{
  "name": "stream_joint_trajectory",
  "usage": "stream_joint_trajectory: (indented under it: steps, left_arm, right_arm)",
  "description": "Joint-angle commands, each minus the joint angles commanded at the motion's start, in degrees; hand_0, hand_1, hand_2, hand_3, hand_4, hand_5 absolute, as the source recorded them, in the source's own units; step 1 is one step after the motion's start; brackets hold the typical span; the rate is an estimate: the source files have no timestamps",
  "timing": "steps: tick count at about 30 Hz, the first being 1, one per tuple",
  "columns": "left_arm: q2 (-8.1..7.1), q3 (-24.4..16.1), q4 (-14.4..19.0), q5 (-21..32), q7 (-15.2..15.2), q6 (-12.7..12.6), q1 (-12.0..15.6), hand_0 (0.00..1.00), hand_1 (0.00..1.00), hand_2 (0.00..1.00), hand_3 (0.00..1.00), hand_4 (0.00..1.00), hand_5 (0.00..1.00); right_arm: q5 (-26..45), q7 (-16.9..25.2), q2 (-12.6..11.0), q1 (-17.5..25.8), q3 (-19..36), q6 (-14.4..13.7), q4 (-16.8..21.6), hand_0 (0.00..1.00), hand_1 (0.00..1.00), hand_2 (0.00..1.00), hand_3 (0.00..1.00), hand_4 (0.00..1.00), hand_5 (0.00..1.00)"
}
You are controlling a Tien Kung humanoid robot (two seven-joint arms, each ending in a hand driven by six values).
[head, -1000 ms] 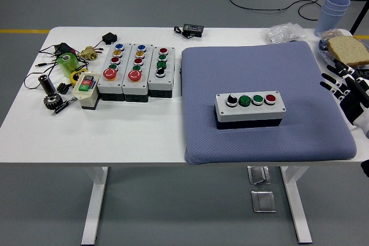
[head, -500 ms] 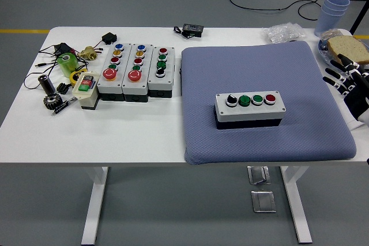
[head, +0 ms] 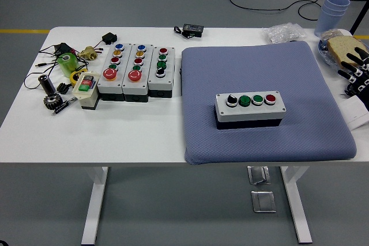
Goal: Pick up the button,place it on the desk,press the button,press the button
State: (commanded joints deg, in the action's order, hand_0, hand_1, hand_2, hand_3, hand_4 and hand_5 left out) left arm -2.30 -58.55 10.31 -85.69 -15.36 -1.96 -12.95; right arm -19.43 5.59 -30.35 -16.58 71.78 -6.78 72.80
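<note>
Button box [head: 250, 109] apparently clear of right hand [head: 357, 73]

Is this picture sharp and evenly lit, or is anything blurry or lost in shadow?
Head view: light is even and soft, no glare; the button box on the blue mat is sharp, casting little shadow. The right hand is cut off by the picture's right edge.

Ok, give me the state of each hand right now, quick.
Left hand: not in view.
Right hand: at the table's right edge beside the blue mat, fingers spread, holding nothing, well clear of the button box.
</note>
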Motion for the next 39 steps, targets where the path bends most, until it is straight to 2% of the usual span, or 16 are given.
stream_joint_trajectory:
  steps: [20,39]
  left_arm:
    - [-0.06,0.31,0.0,-1.71,-0.1,0.38,1.28,0.665,0.659,0.659,0.593,0.346,0.924]
    - [-0.22,0.73,0.0,-0.85,0.04,0.25,0.26,0.665,0.66,0.659,0.593,0.347,0.924]
  right_arm:
    - [-0.02,-0.3,2.06,4.88,5.49,-0.52,1.56,0.698,0.623,0.685,0.679,0.722,0.381]
    - [0.6,-0.28,2.36,4.09,6.92,-0.88,2.41,0.672,0.591,0.663,0.655,0.712,0.356]
